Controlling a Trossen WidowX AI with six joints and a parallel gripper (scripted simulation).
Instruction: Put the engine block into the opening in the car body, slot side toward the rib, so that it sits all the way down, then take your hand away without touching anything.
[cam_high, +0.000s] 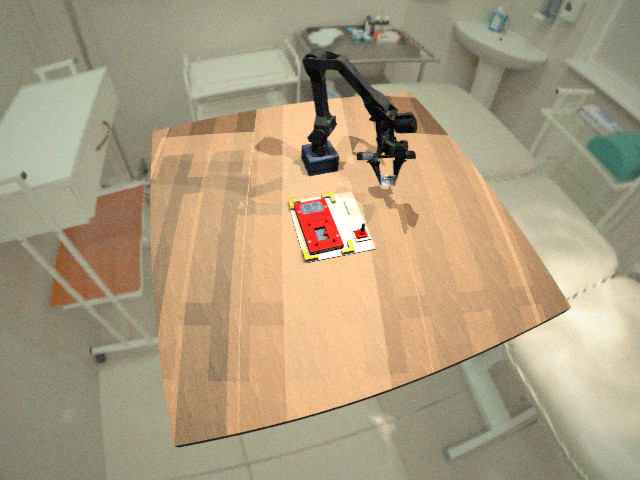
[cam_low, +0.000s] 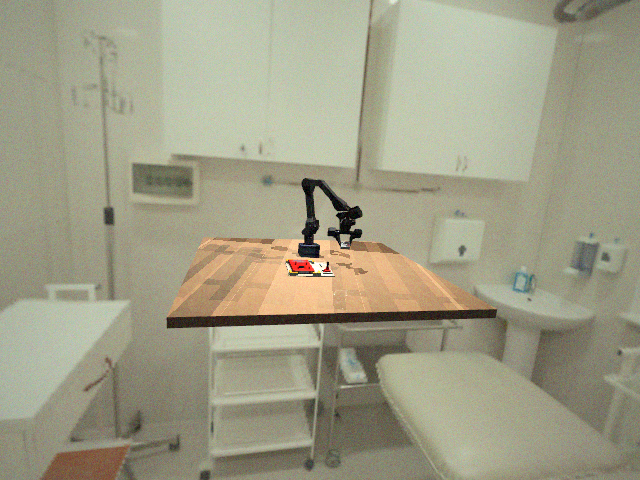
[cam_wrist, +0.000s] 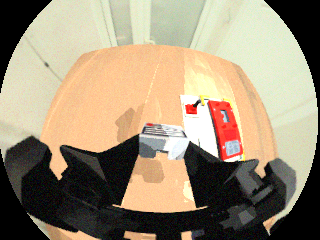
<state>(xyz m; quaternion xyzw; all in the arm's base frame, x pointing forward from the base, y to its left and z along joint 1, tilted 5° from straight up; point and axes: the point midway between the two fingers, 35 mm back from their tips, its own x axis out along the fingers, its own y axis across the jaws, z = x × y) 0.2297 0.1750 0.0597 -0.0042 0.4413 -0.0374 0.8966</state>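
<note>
The grey engine block (cam_high: 387, 180) (cam_low: 344, 244) (cam_wrist: 163, 142) is between the fingertips of my gripper (cam_high: 386, 180) (cam_low: 344, 244) (cam_wrist: 162, 139), which is shut on it. Block and gripper are in the air above the table, to the right of the car body in the top view. The wrist view shows ribbed lines and a small red spot on the block; its slot side I cannot make out. The red car body (cam_high: 313, 221) (cam_low: 299, 266) (cam_wrist: 223, 125) lies flat, and its opening (cam_high: 321, 233) (cam_wrist: 225, 116) shows with nothing standing in it.
The car body lies on a white board (cam_high: 366, 244) (cam_wrist: 192, 125) between yellow corner pieces (cam_high: 328, 196) (cam_high: 310, 256). A red part with an upright black lever (cam_high: 361, 232) (cam_low: 327, 268) (cam_wrist: 192, 108) stands on the board beside it. The arm's base (cam_high: 320, 159) is behind the board.
</note>
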